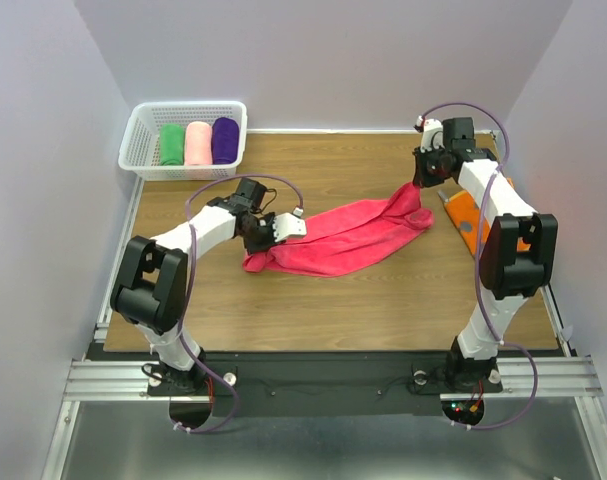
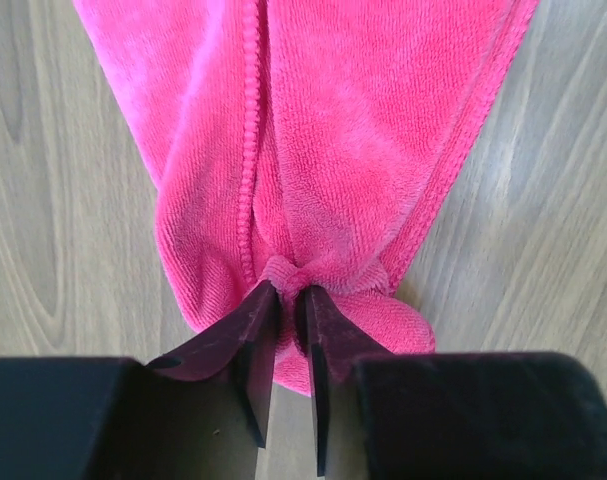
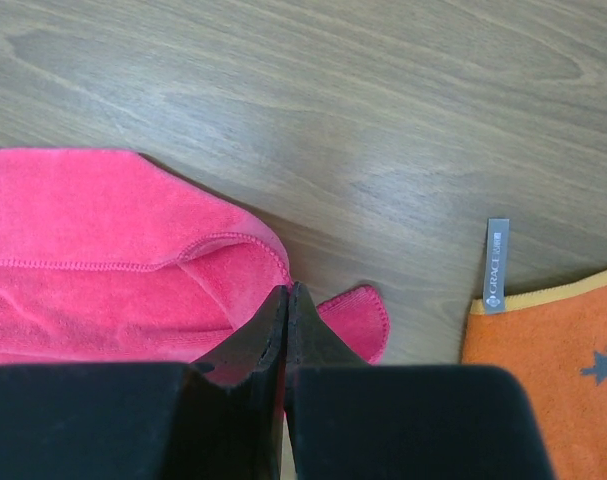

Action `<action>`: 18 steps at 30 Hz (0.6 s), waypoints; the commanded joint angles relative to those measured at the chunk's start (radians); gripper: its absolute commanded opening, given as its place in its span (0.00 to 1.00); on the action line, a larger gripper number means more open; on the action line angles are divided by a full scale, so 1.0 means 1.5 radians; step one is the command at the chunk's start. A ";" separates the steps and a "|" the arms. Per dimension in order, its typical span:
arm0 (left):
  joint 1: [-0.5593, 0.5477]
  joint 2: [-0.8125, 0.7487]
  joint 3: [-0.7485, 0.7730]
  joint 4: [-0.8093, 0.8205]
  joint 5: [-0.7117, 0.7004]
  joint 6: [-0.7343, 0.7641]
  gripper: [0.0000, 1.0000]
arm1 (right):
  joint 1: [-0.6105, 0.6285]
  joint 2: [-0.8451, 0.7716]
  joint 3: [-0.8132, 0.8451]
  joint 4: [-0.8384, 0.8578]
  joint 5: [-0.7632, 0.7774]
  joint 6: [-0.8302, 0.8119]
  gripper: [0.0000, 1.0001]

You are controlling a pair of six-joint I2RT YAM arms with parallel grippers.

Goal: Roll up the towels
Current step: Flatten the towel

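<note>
The hot-pink towel [image 1: 353,235] lies bunched and stretched slantwise across the middle of the table, between my two grippers. My left gripper [image 1: 266,240] is shut on its near-left end; in the left wrist view the jaws [image 2: 288,292] pinch a gathered fold of the pink cloth [image 2: 333,130]. My right gripper [image 1: 421,186] is shut on its far-right end; in the right wrist view the jaws [image 3: 286,292] meet on the edge of the pink cloth [image 3: 83,250]. The orange towel [image 1: 467,215] lies flat at the right, partly hidden by my right arm, and its corner shows in the right wrist view [image 3: 553,370].
A white basket [image 1: 143,130] at the back left holds a green roll [image 1: 171,143], a pale pink roll [image 1: 198,142] and a purple roll [image 1: 225,139]. The orange towel has a grey label [image 3: 496,265]. Walls close in the table at the back and both sides.
</note>
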 commanded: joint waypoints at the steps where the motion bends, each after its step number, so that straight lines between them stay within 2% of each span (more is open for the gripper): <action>1: -0.001 -0.017 0.045 -0.037 0.036 -0.001 0.29 | -0.004 -0.003 0.020 0.009 -0.011 0.001 0.01; 16: -0.002 0.000 0.078 -0.085 0.029 0.022 0.32 | -0.005 0.001 0.022 0.008 -0.007 -0.008 0.01; 18: -0.002 0.009 0.080 -0.087 0.027 0.022 0.36 | -0.004 0.002 0.023 0.008 -0.005 -0.010 0.01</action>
